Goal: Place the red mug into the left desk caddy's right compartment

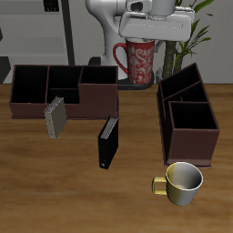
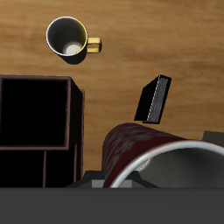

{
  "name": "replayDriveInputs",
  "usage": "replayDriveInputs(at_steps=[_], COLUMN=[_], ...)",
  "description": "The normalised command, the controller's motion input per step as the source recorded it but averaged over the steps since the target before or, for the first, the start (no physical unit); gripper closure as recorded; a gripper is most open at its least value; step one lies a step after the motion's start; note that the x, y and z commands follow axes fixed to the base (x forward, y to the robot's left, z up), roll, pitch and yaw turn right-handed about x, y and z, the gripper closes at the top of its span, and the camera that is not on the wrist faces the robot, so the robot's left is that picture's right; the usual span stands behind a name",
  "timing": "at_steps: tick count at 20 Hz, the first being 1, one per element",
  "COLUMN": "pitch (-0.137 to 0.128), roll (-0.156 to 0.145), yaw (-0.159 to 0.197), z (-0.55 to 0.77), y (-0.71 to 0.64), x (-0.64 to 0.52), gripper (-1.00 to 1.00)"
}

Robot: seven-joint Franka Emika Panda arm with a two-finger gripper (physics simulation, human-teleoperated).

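The red mug [image 1: 139, 60] is gripped at its rim by the closed gripper [image 1: 151, 29] and held upright above the table's back, between both caddies; the left caddy [image 1: 188, 116] is observed nearby

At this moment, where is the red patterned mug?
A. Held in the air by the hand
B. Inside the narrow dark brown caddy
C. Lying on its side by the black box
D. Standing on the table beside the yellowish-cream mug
A: the red patterned mug hangs from the hand, off the table, at the back between the two caddies.
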Motion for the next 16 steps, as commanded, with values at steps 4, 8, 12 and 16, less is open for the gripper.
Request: replayDriveInputs(at_steps=[4,8,12,16], pitch=[0.008,0.022,0.026,0.0], roll=[-0.059,-0.006,-0.011,0.02], yaw=[-0.021,-0.01,-0.021,0.016], z=[0.04,-0.01,-0.04,-0.02], y=[0.38,0.46,0.52,0.47], x=[0.14,0.15,0.17,0.12], gripper=[1.0,1.0,1.0,1.0])
